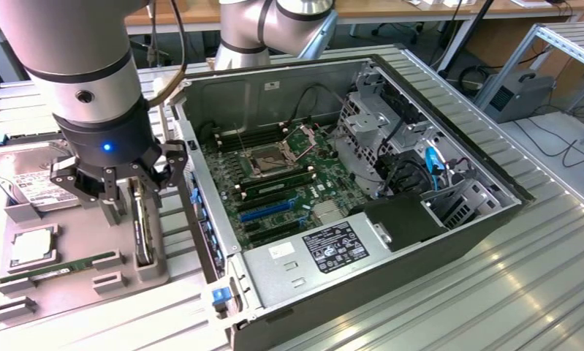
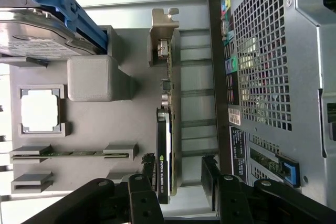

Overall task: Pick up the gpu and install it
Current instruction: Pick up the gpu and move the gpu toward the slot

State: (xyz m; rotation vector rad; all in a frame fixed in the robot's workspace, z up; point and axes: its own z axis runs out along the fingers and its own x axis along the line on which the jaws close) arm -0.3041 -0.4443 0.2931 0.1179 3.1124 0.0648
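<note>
Open black-and-grey metal computer case lies on its side beside the gripper, near but not touching. The exterior view shows its green motherboard. The wrist view catches just the perforated outer wall, cut off at the frame edge.

Grey-and-silver robot arm hangs over the flat grey plastic parts tray, which sits under the gripper and runs out on the side away from the case. The arm body hides part of the tray in the exterior view; the wrist view shows it bare.

Boxy silver hard drive with white label lies well off on the gripper's far-from-case side. It is half hidden by the arm and cropped in the wrist view.

The gpu, a thin green circuit card with black cooler, stands on edge in the tray directly under the gripper. Its near end shows uncovered between the fingers in the wrist view. Its silver metal end bracket reads clearly there but is hard to make out from outside.

Black gripper is spread wide and straddles the card. One finger is just beside the cooler face; a gap is visible at the other. Nothing is grasped.

Square silver processor chip and narrow green memory stick sit in tray pockets apart from the gripper.
</note>
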